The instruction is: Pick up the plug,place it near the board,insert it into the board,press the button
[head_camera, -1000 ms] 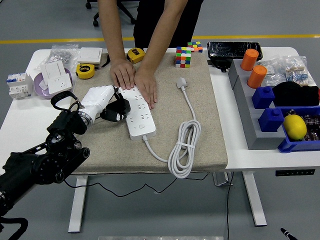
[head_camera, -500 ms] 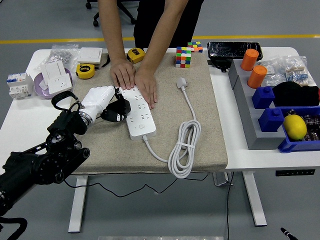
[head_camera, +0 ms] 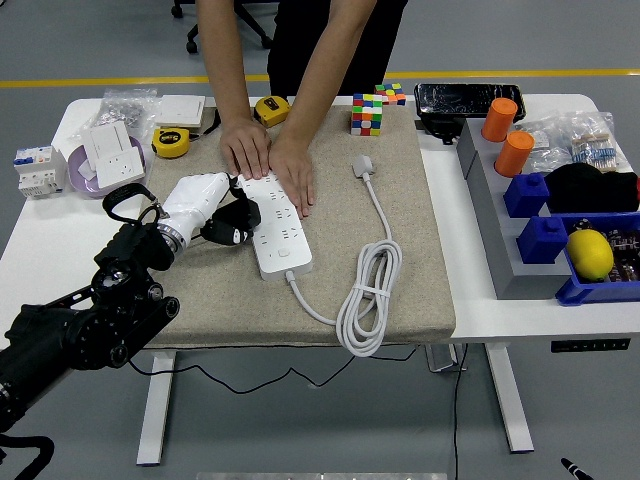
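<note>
Nothing is moving since earlier. One white-shelled left hand (head_camera: 222, 208) is resting against the long white power strip (head_camera: 273, 226), fingers curled, holding nothing. Two person's hands (head_camera: 268, 160) are pressing the strip's far end. One white plug (head_camera: 363, 166) is lying right of it.

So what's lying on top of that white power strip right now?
A person's two hands press flat on the far end of the power strip, hiding the sockets there. The robot's left hand rests against its left edge. The nearer sockets sit bare; the plug lies apart.
</note>
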Tool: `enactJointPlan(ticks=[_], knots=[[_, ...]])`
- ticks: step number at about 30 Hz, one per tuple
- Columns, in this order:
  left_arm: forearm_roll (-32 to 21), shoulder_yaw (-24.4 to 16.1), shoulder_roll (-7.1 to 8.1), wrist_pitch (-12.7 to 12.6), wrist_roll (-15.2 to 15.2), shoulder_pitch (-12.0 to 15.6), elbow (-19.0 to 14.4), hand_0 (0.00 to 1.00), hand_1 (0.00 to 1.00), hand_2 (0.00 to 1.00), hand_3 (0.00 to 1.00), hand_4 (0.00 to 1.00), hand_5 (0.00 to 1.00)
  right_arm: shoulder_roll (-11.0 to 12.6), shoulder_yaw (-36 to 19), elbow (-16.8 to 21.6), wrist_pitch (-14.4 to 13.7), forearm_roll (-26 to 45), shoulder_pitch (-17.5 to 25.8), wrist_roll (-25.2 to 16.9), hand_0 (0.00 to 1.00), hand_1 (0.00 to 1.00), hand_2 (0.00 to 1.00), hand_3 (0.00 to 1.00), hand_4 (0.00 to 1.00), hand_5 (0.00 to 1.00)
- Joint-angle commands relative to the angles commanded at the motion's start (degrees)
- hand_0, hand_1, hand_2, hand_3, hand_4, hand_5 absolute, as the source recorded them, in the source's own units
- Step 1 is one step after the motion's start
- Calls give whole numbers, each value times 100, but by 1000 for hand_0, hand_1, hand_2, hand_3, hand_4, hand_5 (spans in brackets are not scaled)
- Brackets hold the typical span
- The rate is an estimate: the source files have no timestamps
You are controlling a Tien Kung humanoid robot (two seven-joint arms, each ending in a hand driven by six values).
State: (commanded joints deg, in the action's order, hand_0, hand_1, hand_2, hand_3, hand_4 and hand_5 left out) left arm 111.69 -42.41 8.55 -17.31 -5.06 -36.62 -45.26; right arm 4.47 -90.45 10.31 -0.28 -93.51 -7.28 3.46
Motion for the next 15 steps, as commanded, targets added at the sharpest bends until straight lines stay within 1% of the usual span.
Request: enactJointPlan(ticks=[4, 5, 10, 11, 15], knots=[[-10, 16, 6, 11, -3, 2, 2, 659, 770, 710, 521, 583, 48, 1, 9, 0, -8, 10, 2, -6, 867, 824, 799, 814, 998, 850], [-11, 14, 6, 15, -4, 2, 4, 667, 792, 777, 530, 589, 47, 1, 13, 0, -9, 13, 1, -8, 867, 824, 798, 816, 998, 840], [-15, 28, 7, 40, -12, -3, 9, 667, 792, 777, 530, 589, 47, 0, 24, 0, -20, 34, -2, -19, 867, 824, 798, 816, 998, 840], [-16, 33, 8, 39, -13, -4, 10, 694, 838, 821, 555, 601, 39, 1, 23, 0, -24, 38, -2, -22, 867, 824, 798, 816, 998, 831], [-21, 40, 11, 36, -13, -14, 12, 694, 838, 821, 555, 601, 39, 6, 1, 0, -42, 35, 0, -41, 867, 824, 798, 816, 998, 831]])
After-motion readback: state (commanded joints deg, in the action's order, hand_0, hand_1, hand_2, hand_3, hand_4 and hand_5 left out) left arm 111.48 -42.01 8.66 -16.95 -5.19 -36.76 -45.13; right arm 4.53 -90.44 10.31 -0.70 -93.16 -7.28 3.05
